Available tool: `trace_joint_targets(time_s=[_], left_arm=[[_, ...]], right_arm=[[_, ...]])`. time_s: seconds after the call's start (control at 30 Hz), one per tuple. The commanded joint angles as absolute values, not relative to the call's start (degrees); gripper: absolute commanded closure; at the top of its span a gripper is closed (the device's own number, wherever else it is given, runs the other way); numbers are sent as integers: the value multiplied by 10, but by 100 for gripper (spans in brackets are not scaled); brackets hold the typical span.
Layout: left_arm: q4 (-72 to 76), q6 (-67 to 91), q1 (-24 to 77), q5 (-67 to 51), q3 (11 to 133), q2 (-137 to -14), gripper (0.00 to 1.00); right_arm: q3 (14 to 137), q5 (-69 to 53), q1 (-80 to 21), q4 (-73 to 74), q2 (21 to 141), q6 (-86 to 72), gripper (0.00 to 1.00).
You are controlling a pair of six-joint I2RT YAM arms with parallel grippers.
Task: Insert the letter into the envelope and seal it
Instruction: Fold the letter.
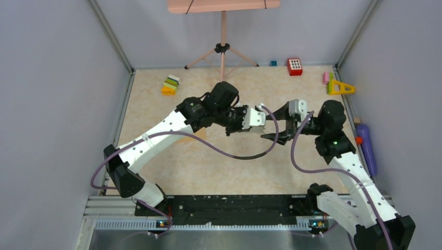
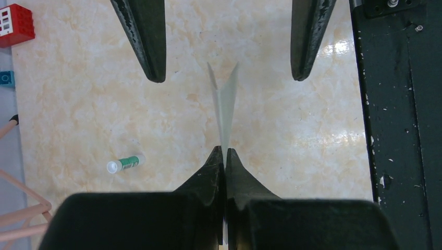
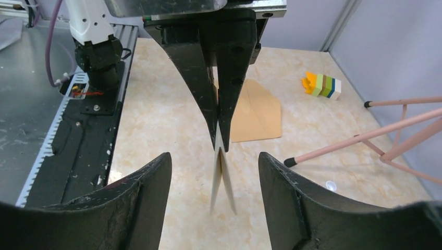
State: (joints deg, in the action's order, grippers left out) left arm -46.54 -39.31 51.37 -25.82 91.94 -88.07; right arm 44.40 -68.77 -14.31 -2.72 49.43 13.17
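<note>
- Clearly, the letter is off the table, held in the air near the middle of the workspace; it shows edge-on as a thin pale folded sheet, its two leaves splaying a little at the free end
- the left gripper is clamped on one edge of the letter, its fingers pressed together with the paper between them
- the right gripper faces it from the right with its fingers apart, one on each side of the letter's free end and neither touching the paper
- the envelope lies flat on the table to the left of the two grippers, largely under the left arm in the top view; whether its flap is open cannot be told
- a green and white glue stick lies on the table on the far side, well apart from the envelope
- the step in hand looks like a hand-over or regrip of the folded letter, with insertion not yet begun
- the next move likely calls for the right gripper to close on the letter's free end as the left gripper lets go
</note>
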Motion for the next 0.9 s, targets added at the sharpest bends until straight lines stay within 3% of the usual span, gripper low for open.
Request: trace_joint_targets(time_s=[0.0,0.23,0.3,0.33,0.47,0.53,0.6,0.73,0.87], left_arm=[[-459,-402,515,-264,923,-867,100],[-457,-396,516,-265,926,-867,100],[-455,-392,515,-268,928,-867,100],[-454,-390,515,-268,930,-868,100],[-455,-384,515,-273,937,-869,100],[-456,-384,515,-275,938,-870,91],[-457,-382,515,-279,939,-870,79],[-459,-359,515,-288,952,-870,42],[-455,-325,510,-308,977,-872,37]], right_arm=[[439,-679,-135,-35,498,152,36],[395,-712,-137,-112,511,116,31],[393,-712,-139,-111,512,122,36],[392,-711,-140,-106,512,129,43],[390,-703,-142,-100,513,141,86],[390,-701,-143,-104,514,138,100],[390,-698,-143,-105,512,137,100],[389,-698,-143,-104,512,139,100],[388,-698,-143,-101,512,144,100]])
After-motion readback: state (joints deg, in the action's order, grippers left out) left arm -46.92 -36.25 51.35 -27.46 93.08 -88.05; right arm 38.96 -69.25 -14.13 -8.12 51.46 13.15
